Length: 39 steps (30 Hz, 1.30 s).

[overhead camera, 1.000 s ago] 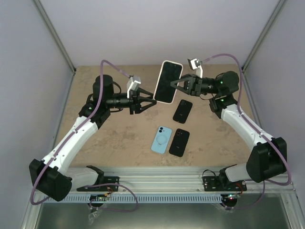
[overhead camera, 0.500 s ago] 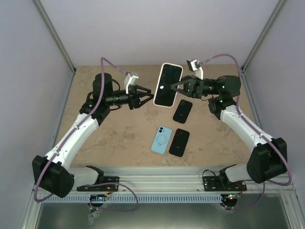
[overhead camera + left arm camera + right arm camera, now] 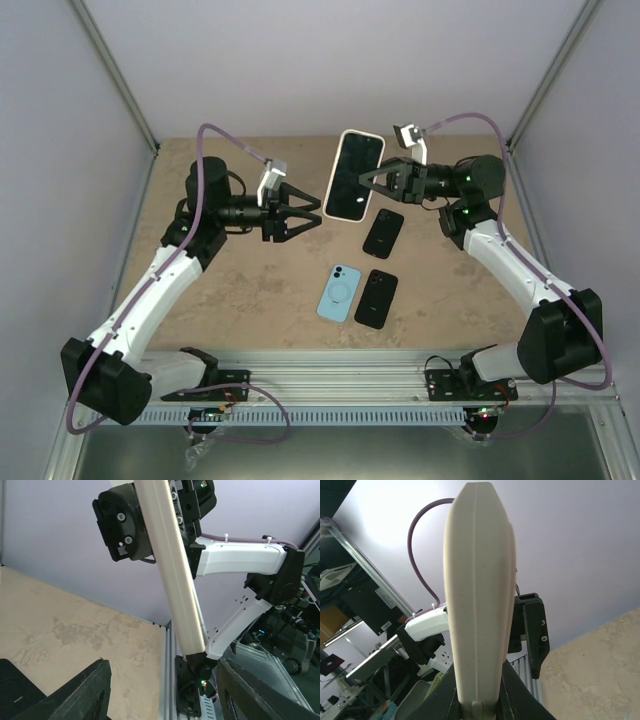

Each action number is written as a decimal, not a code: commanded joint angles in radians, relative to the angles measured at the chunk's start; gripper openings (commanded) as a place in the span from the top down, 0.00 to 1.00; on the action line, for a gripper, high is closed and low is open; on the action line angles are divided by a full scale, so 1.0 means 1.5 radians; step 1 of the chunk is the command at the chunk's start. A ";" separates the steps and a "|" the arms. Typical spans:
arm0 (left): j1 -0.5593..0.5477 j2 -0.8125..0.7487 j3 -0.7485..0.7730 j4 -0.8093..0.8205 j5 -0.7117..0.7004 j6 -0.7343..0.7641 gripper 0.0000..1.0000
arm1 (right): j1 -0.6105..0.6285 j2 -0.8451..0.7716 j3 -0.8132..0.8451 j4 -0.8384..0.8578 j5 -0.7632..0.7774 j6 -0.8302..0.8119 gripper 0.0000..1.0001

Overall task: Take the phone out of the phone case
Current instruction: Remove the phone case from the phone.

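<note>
1. Left pincer (image 3: 302, 212): released and empty. A second ago it sat at the phone's left edge. It has since drawn back leftward with its jaws spread wider, and now hangs apart from the phone.
2. Light-blue item (image 3: 340, 292): flat on the worktop (image 3: 250, 290), unmoved.
3. Phone (image 3: 354, 178): seated in the cream phone case (image 3: 361, 134), held aloft over the worktop's far half, with its dark screen facing the overhead view. Barely shifted.
4. Two black handsets (image 3: 383, 232) (image 3: 376, 298): lying flat, untouched.
5. Right pincer (image 3: 372, 186): clenched on the phone case's right long edge, as before.
6. Assessment: the left's retreat looks like a reset for a fresh approach; the phone is not yet freed.
</note>
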 commanded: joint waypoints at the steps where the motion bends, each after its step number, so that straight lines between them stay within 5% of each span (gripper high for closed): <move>1: -0.007 -0.007 -0.005 0.061 0.031 -0.041 0.39 | -0.002 -0.009 0.011 0.005 0.023 -0.023 0.99; 24: -0.003 0.012 0.004 0.003 -0.130 -0.019 0.52 | 0.002 -0.018 0.000 0.089 0.012 0.032 0.99; 33: 0.003 -0.005 -0.030 0.140 0.044 -0.098 0.41 | 0.001 -0.019 0.000 0.072 0.017 0.013 1.00; 39: 0.002 -0.012 -0.049 0.225 0.062 -0.174 0.41 | 0.001 -0.019 0.001 0.056 0.022 0.003 1.00</move>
